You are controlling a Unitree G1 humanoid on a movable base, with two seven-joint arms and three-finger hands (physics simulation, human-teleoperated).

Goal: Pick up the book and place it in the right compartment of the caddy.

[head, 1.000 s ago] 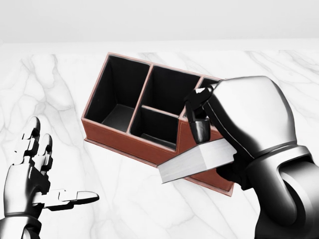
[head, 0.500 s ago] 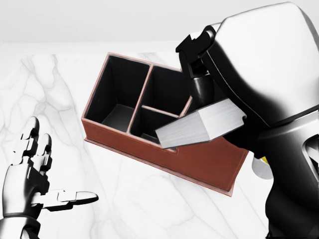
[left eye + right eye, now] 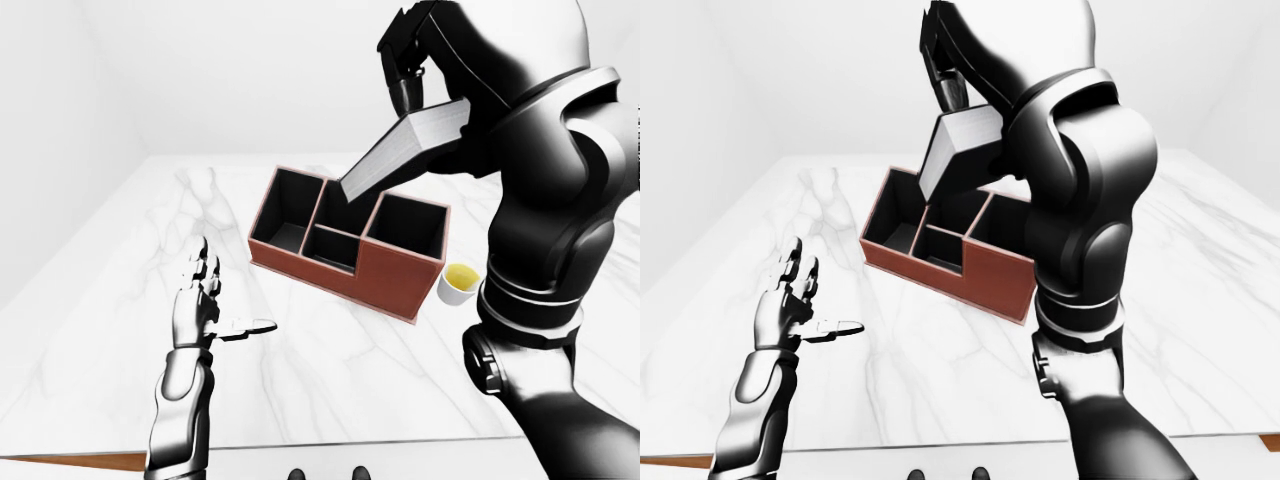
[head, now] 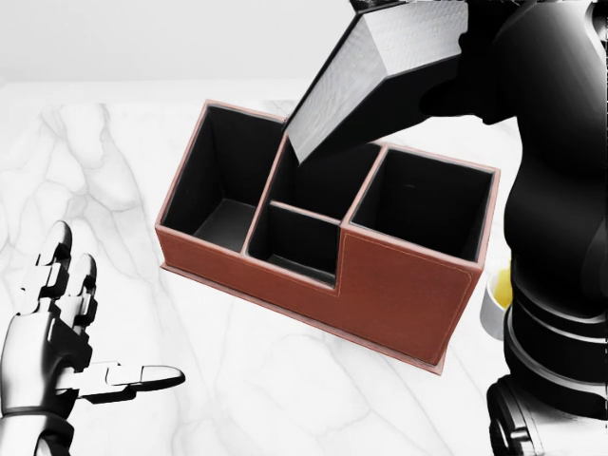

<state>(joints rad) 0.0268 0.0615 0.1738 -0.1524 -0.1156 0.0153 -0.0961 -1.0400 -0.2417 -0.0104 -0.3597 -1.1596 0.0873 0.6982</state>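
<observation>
One book [image 3: 405, 150] hung tilted above the caddy [image 4: 399, 299], right-hand fingers [image 3: 405, 85] clamping it; its low corner, toward seven o'clock, risked entering the middle compartment.

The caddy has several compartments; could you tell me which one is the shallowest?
The small middle one at the caddy's near wall: that wall steps down there, unlike the taller right compartment.
</observation>
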